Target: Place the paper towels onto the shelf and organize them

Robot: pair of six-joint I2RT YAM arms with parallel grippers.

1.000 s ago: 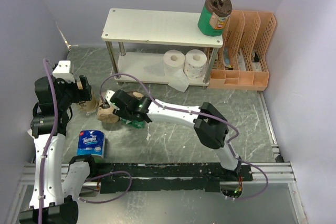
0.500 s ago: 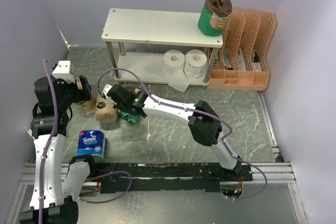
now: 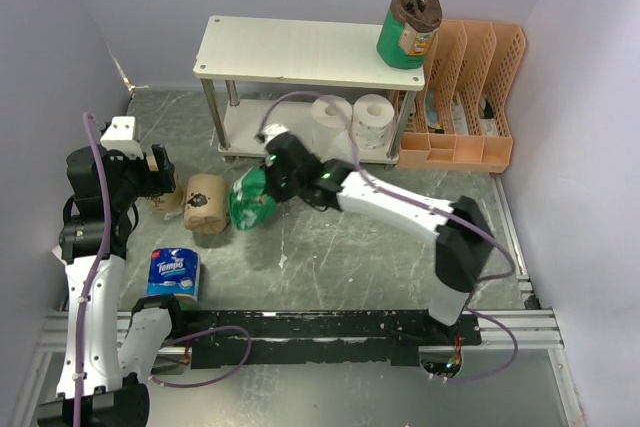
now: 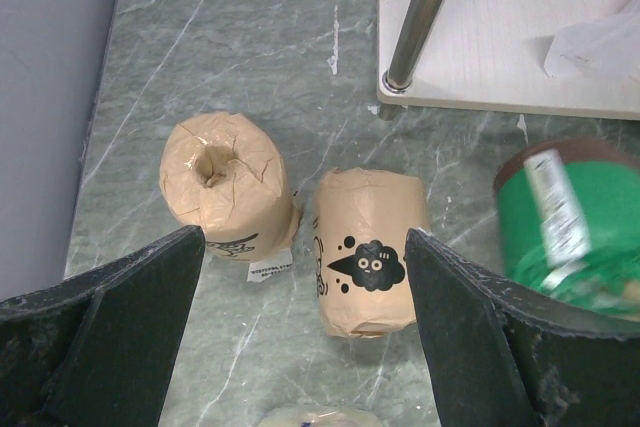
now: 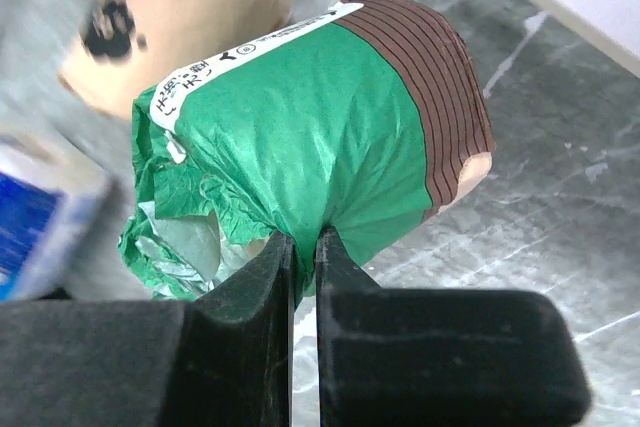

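While clamping the right gripper point(image 5: 303, 237) shut on a fold of wrapper, holds a green-wrapped roll point(image 3: 250, 202) tilted in front of the left legs of the shelf point(image 3: 300, 47). Spreads the left gripper point(image 4: 305, 239) open above an upright tan roll point(image 4: 225, 182) and a lying tan roll point(image 4: 365, 247), front-left of the shelf. Shows two white rolls point(image 3: 330, 117) on its lower tier, second green roll point(image 3: 408, 29) atop its right end.

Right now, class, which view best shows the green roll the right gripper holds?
Right wrist: the green roll fills the frame, right gripper pinching its wrapper. Top view shows it small beside a tan roll; left wrist, blurred at the edge.
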